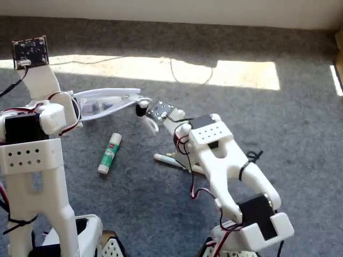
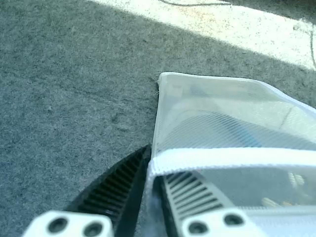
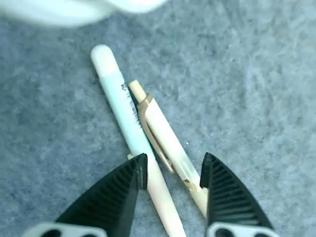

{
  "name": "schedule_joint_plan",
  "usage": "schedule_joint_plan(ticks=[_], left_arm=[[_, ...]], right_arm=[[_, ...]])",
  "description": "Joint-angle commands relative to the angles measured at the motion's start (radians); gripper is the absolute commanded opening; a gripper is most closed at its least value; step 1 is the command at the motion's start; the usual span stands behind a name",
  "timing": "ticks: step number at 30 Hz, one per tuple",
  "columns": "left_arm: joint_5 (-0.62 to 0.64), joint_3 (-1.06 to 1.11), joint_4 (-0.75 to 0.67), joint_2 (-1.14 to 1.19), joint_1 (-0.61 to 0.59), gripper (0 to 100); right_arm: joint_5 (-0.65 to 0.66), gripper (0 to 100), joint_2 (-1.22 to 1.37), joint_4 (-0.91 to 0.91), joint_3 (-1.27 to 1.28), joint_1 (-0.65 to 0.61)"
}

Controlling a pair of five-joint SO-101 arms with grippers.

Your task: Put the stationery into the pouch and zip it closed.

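**Pouch pinned, pens under the jaws: get a clean pick**

The white see-through mesh pouch (image 2: pixel 222 123) is held up above the grey carpet (image 1: pixel 278 139). Your left gripper (image 2: pixel 150 160) is pinching its white fabric edge band, w/ one ribbed jaw on ea. side. I can't tell from these views how wide the mouth gapes, so check before you carry anything over.

Your right gripper (image 3: pixel 174 157) hangs spread over two pens that touch at a slight angle. One is the pale white pen w/ a rounded cap (image 3: pixel 121 106), the other the cream pen w/ a tan clip (image 3: pixel 165 136). Both sit btwn the jaws, the white one right by one jaw tip and the clip pen running toward the other.

Judgement: the step in hand is the pen grasp.
- Pick one target or commit to both. A half-caught second pen will prob. swing or drop.
- For both, ctr the jaws where the barrels touch and close slowly. Round barrels tend to roll apart.
- For one, shift so the other pen sits outside the jaws.
- Go low enough to grip the barrel, not skim it.
- Don't loosen the left pinch; the mesh looks floppy.

The green-and-white glue stick (image 1: pixel 110 153) lies near the pouch and can wait.
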Motion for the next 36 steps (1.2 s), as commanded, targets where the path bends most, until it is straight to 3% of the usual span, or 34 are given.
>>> schedule_joint_plan(ticks=[1, 12, 25, 31, 36], left_arm=[[0.008, -0.044, 0.003, 0.001, -0.015, 1], [0.008, -0.044, 0.003, 0.002, -0.015, 1], [0.008, -0.044, 0.002, 0.002, -0.015, 1], [0.008, -0.044, 0.002, 0.002, -0.015, 1], [0.008, -0.044, 0.002, 0.002, -0.015, 1]], right_arm=[[0.012, 17.6, 0.047, 0.001, -0.101, 0.01], [0.012, 17.6, 0.286, 0.001, -0.257, 0.073], [0.011, 17.6, 0.375, 0.001, -0.311, 0.143], [0.011, 3.6, 0.384, 0.001, -0.311, 0.153], [0.011, 1.9, 0.381, 0.001, -0.314, 0.168]])
